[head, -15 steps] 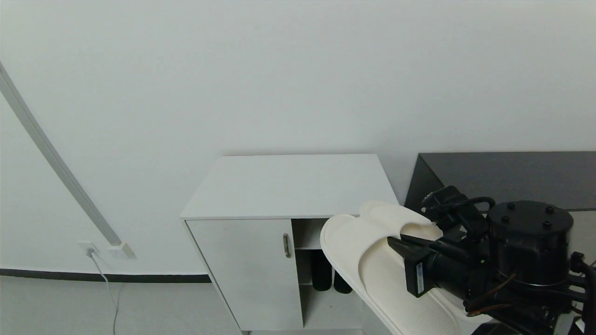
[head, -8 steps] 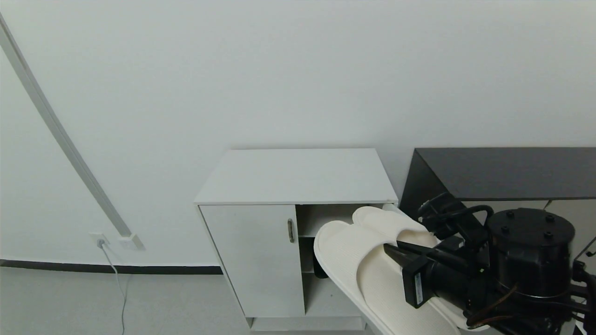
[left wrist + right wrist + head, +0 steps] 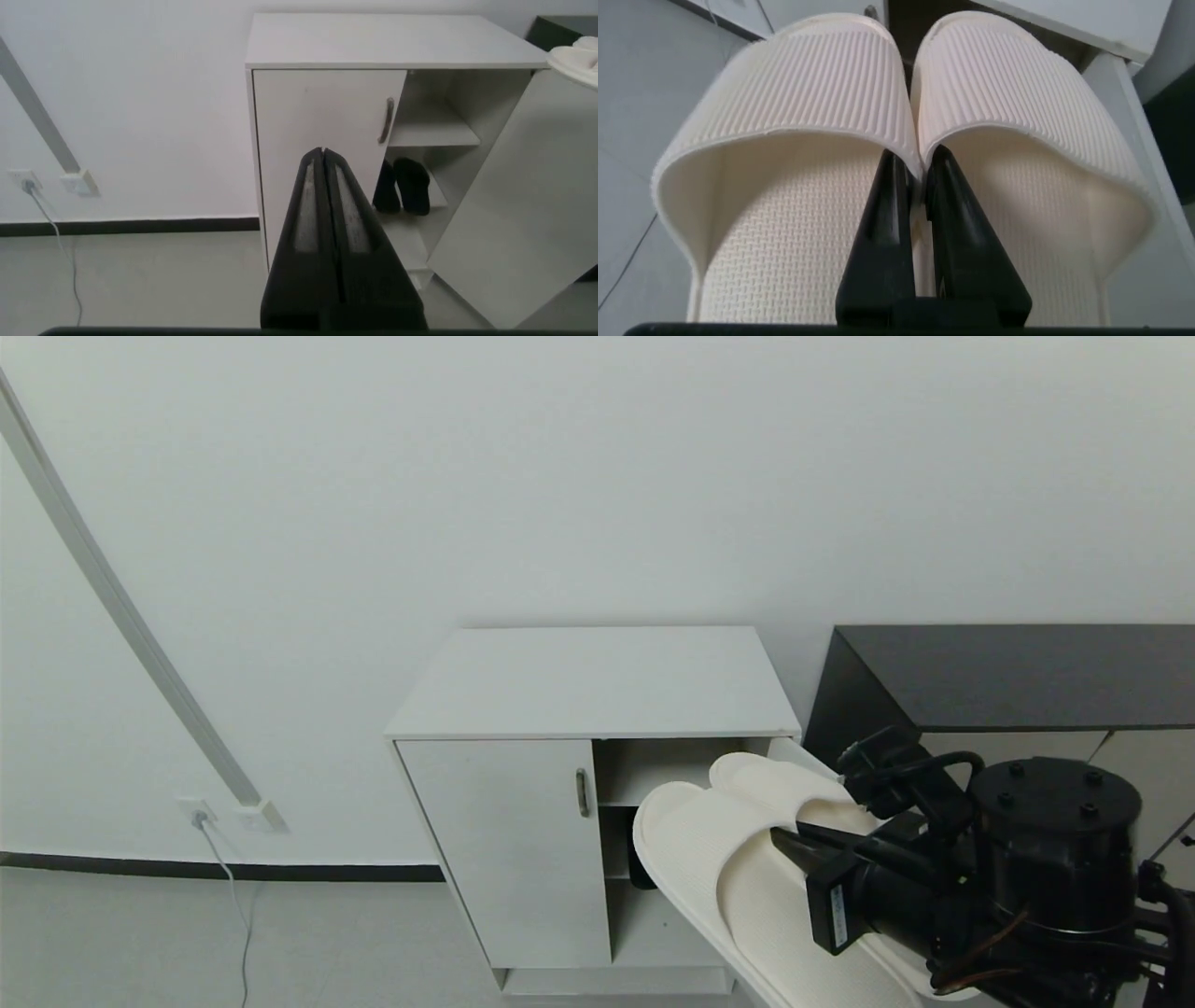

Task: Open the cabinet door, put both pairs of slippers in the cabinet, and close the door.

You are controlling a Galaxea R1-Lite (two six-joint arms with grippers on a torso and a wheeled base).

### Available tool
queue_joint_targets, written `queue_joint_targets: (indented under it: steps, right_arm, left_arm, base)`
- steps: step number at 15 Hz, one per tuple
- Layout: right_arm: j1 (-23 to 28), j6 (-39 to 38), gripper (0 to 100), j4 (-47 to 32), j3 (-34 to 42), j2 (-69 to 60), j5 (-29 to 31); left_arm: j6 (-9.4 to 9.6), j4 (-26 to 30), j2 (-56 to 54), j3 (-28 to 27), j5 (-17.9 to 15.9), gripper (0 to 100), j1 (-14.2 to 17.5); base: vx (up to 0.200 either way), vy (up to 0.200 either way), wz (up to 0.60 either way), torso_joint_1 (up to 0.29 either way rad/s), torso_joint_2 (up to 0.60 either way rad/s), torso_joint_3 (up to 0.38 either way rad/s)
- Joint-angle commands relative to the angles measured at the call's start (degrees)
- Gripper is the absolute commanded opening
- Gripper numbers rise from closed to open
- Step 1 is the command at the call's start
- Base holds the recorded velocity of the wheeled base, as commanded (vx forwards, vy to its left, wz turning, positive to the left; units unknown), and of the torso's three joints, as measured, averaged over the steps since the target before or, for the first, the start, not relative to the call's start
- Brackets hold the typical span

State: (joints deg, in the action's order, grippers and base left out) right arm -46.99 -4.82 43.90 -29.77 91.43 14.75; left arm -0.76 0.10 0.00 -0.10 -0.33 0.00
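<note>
The right-hand door [image 3: 509, 196] of the white cabinet [image 3: 588, 681] stands swung open, and a dark pair of slippers [image 3: 404, 182] sits on the middle shelf, so the step in hand appears to be stowing the second pair. The right gripper [image 3: 913, 173] holds the white slippers [image 3: 822, 103] side by side in front of the open half. Its fingers pinch the two adjoining inner edges, and the toes point toward the opening. The left gripper [image 3: 323, 163] hangs apart from the cabinet, facing it, with its fingers pressed together on nothing. The next move probably calls for carrying the white pair toes-first onto a free shelf. The pair looks wide for the opening, so it would have to pass between the edge of the closed left door [image 3: 509, 849] and the open door. In the head view the slippers hide most of the open door and part of the shelves, and their heels are cut off at the lower edge. How firmly both slippers are held cannot be judged.
</note>
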Motion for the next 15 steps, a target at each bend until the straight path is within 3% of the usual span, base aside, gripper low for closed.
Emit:
queue_joint_targets:
  steps: [1,15]
  right_arm:
    - [-0.03,-0.02,0,0.05,0.15,0.42,0.02]
    - [-0.73,-0.02,0,1.45,0.59,0.5,0.19]
  left_arm:
    - [-0.04,-0.01,0.09,0.01,-0.02,0,0.0]
    - [-0.04,-0.01,0.0,0.01,-0.02,0,0.0]
  base:
    - [0.0,0.0,0.0,-0.163,0.35,0.183]
    - [0.0,0.0,0.0,-0.173,0.41,0.226]
